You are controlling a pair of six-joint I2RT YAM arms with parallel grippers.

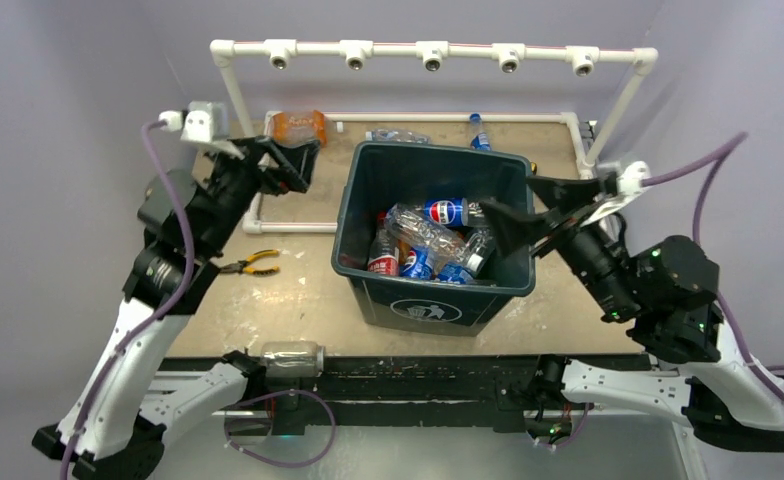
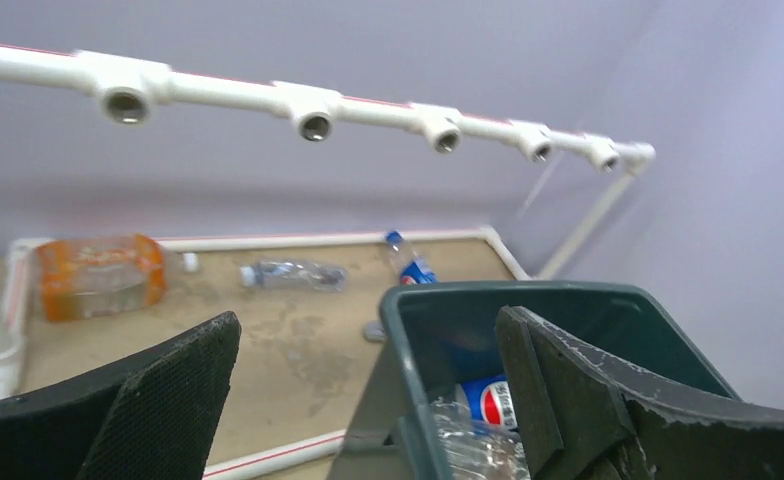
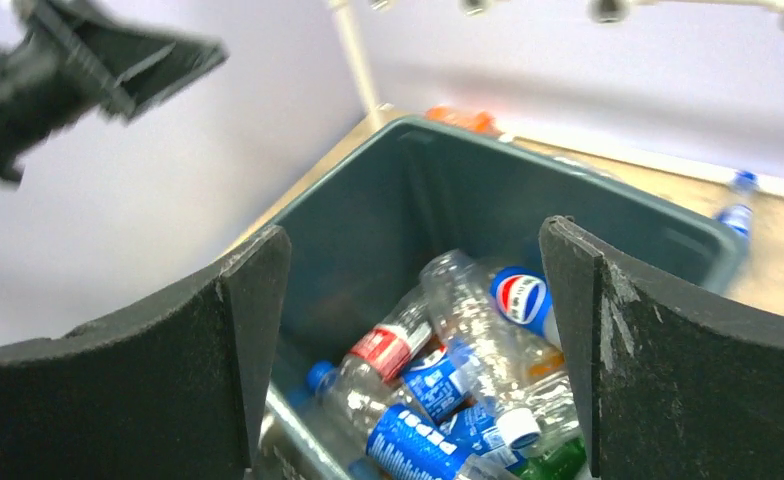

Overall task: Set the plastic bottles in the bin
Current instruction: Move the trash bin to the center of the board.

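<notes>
Over bin (image 1: 433, 308) right rim, right gripper (image 1: 508, 195) hung spread, empty, drop apparently done; left gripper (image 1: 293, 165) released too; next move needed bottles (image 1: 398, 135) at table (image 1: 268, 300) far edge.

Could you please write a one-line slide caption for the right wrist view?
Open right tool hovers over the green bin, which is piled with plastic bottles.
</notes>
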